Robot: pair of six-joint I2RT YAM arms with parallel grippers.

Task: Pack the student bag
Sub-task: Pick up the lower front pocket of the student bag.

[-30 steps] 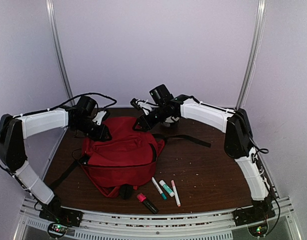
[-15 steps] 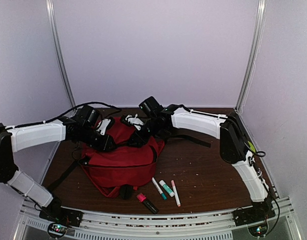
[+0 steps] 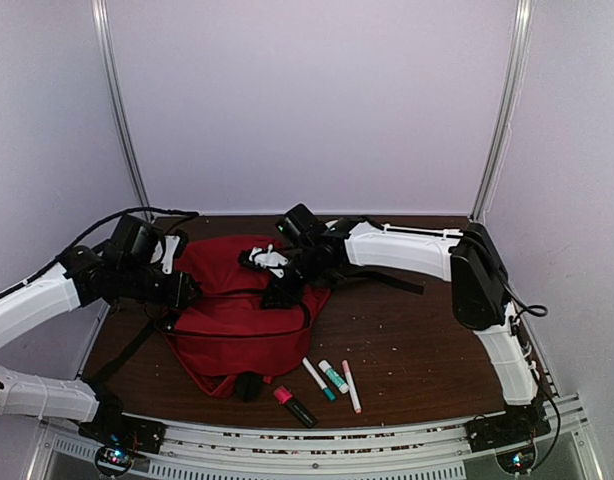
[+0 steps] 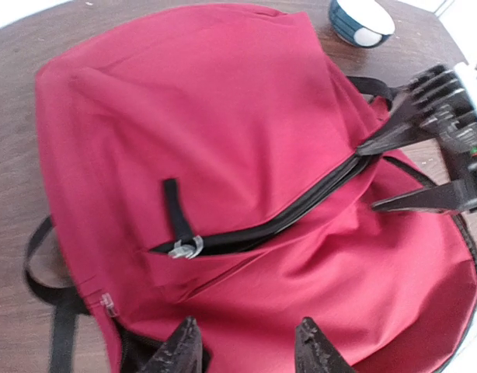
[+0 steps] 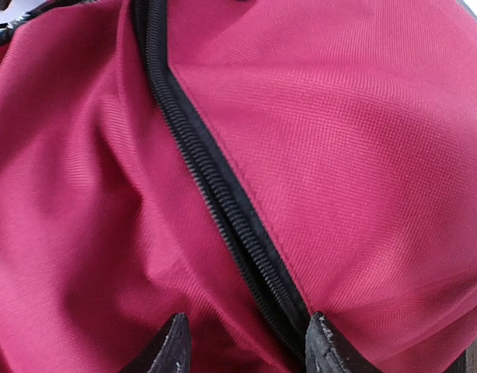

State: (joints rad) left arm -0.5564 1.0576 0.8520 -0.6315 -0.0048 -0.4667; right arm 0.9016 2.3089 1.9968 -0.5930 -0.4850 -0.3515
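Top external: one student bag (image 3: 242, 320), four markers (image 3: 333, 376) beside it.

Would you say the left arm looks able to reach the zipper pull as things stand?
Probably yes: the zipper pull lies bare on the bag just ahead of the left pincer, with nothing between them.

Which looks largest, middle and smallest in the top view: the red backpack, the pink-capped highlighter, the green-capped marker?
1. Red backpack, by far the largest.
2. Pink-capped highlighter.
3. Green-capped marker, slightly shorter.
The last two look nearly alike, so their order is unsure.
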